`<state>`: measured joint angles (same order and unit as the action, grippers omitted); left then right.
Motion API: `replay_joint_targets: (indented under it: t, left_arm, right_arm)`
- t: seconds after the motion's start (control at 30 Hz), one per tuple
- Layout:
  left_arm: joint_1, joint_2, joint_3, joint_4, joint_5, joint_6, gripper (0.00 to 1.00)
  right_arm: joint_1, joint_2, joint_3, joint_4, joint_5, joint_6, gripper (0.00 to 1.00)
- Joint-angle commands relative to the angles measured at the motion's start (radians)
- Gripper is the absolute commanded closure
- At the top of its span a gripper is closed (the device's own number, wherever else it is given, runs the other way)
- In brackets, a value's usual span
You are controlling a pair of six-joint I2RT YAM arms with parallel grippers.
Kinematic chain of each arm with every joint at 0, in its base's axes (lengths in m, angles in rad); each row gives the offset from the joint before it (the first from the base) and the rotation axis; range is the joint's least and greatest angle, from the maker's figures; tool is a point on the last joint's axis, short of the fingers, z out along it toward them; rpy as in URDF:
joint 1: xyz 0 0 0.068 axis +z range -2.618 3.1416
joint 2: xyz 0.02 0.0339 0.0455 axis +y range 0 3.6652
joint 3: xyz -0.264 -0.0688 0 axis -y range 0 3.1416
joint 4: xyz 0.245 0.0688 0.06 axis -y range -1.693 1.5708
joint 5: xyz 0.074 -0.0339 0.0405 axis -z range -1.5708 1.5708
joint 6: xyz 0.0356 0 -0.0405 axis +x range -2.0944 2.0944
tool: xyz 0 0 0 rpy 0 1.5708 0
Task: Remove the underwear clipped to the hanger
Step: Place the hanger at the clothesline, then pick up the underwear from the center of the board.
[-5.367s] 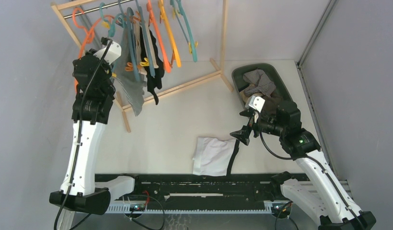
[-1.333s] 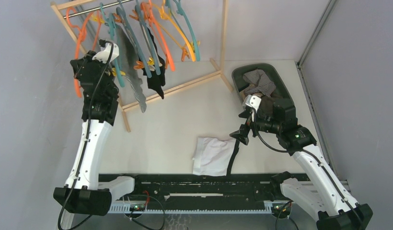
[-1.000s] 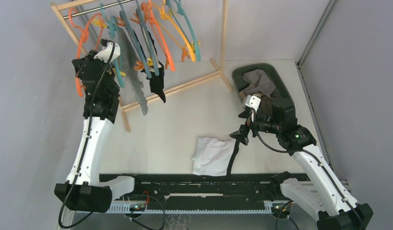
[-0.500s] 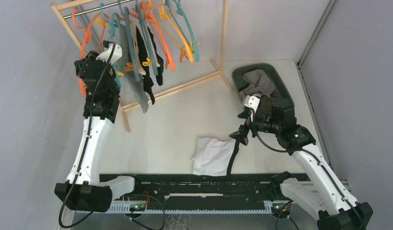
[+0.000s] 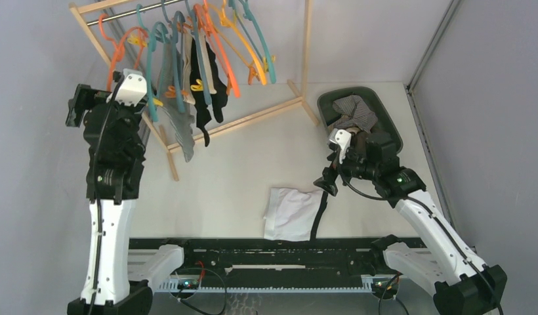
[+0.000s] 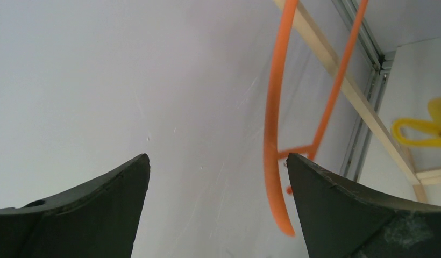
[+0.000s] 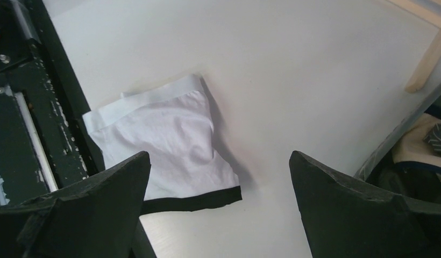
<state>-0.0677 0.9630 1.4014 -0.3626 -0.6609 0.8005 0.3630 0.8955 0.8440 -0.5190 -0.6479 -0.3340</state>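
Grey underwear (image 5: 182,125) and black underwear (image 5: 208,88) hang clipped to teal and orange hangers (image 5: 222,56) on the wooden rack (image 5: 306,46). White underwear with black trim (image 5: 291,213) lies flat on the table near the front rail, and it fills the left of the right wrist view (image 7: 170,129). My left gripper (image 5: 75,107) is open and empty, left of the rack and facing the wall. In the left wrist view an orange hanger (image 6: 272,134) hangs near the right finger of my left gripper (image 6: 217,157). My right gripper (image 5: 324,182) (image 7: 218,153) hovers open well above the table, near the white underwear's back right corner.
A dark green basket (image 5: 386,121) at the back right holds a grey-and-white checked cloth (image 5: 355,110). The rack's slanted wooden legs (image 5: 253,119) cross the back of the table. A yellow clip (image 6: 422,129) shows at the left wrist view's right side. The black rail (image 5: 266,252) runs along the near edge.
My left gripper has opened and swung left, away from the hangers, toward the wall. The hanging clothes have swung back and settled. The right arm has barely moved.
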Motion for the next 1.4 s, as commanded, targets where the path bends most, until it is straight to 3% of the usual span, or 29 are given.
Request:
replay_joint_targets:
  t: [0.0,0.27,0.43,0.87,1.0,1.2,1.3,1.37]
  left_arm:
    - [0.004,-0.072,0.027,-0.145,0.02,-0.096,0.0]
    - [0.004,-0.197,0.013,-0.381,0.088,-0.279,0.0]
    - [0.004,-0.302,-0.062,-0.5,0.216,-0.405,0.0]
    - [0.077,-0.507,-0.375,-0.551,0.557,-0.506,0.0]
    - [0.127,-0.562,-0.412,-0.549,0.639,-0.517,0.0]
    - [0.175,-0.622,-0.449,-0.537,0.692,-0.514,0.0]
    - [0.181,-0.632,-0.452,-0.532,0.703,-0.509,0.0]
    - [0.18,-0.641,-0.46,-0.524,0.709,-0.506,0.0]
  right_arm:
    - [0.042,0.037,0.006,-0.022,0.123,-0.056,0.0]
    - [0.153,0.153,-0.022,-0.1,0.282,-0.19,0.01]
    - [0.212,0.261,-0.024,-0.094,0.346,-0.209,0.01]
    - [0.436,0.557,-0.025,-0.075,0.463,-0.243,0.09]
    - [0.479,0.592,-0.024,-0.078,0.477,-0.247,0.24]
    - [0.474,0.518,-0.016,-0.106,0.457,-0.249,0.65]
    - [0.444,0.417,-0.003,-0.127,0.423,-0.239,0.91]
    - [0.4,0.34,0.006,-0.134,0.398,-0.229,1.0]
